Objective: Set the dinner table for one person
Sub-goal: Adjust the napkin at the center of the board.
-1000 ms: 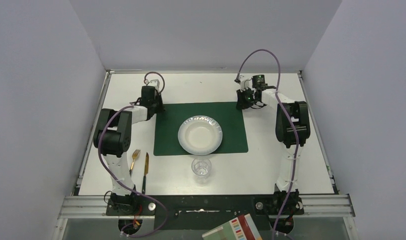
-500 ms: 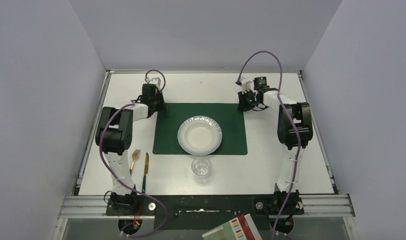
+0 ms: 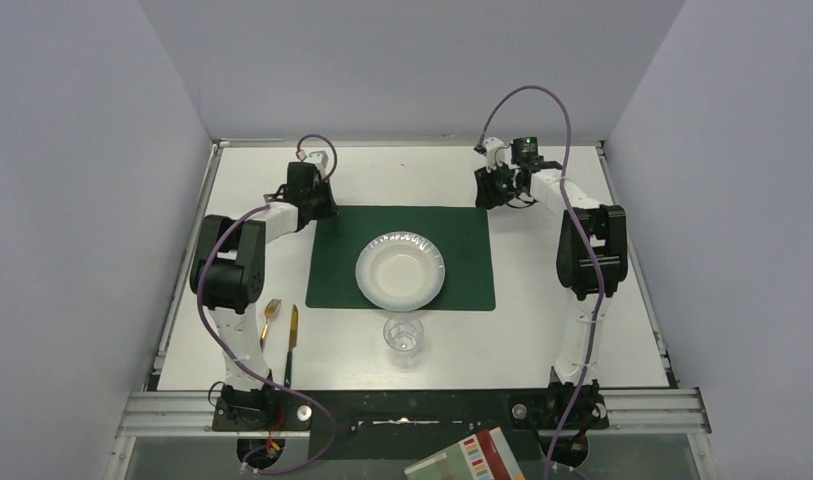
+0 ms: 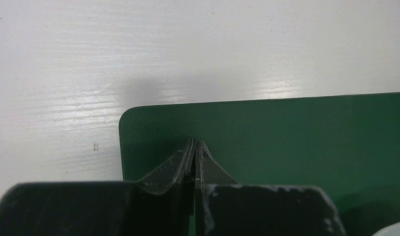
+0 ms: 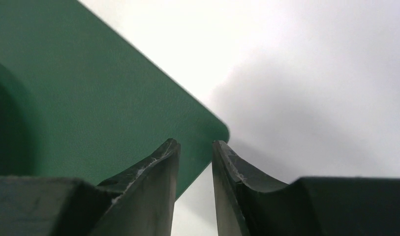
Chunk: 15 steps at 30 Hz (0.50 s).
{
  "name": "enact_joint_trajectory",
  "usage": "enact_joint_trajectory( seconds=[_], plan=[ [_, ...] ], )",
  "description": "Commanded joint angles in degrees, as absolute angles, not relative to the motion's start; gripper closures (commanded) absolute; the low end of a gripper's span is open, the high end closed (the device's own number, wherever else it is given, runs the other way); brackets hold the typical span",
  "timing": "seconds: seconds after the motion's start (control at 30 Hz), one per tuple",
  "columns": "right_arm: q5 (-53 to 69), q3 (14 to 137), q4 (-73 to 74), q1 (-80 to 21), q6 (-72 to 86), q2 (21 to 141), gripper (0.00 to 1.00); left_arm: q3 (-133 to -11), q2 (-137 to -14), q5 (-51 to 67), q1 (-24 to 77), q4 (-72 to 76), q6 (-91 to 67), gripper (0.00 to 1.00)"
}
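Both arms reach forward, elbows bent: left claw (image 4: 196, 142) pressed together over the mat's (image 3: 332, 260) far-left corner; right claw (image 5: 195, 143) apart at far-right corner. White tabletop (image 3: 542, 330) beneath carries mat centrally.

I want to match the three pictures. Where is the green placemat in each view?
Top view: placemat in the middle, under the white plate.
Left wrist: lower right, one rounded corner showing.
Right wrist: upper left, one rounded corner showing.
Shared landmark: the white table around it.
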<state>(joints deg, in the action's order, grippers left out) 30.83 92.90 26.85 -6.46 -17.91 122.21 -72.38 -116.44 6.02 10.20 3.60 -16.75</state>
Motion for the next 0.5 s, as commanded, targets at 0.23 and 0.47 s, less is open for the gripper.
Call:
enact_joint_trajectory(
  seconds=[0.23,0.47],
  plan=[
    [39.8,102.9,52.7,-13.5,-31.6,108.7,0.59,-66.0,-99.2,6.4,10.8,2.9,-12.1,1.00],
    [26.4,75.8,57.4,-30.5,-38.3,90.6,0.43,-58.0,-93.5,5.4,10.8,3.6,-2.4,1.00]
  ],
)
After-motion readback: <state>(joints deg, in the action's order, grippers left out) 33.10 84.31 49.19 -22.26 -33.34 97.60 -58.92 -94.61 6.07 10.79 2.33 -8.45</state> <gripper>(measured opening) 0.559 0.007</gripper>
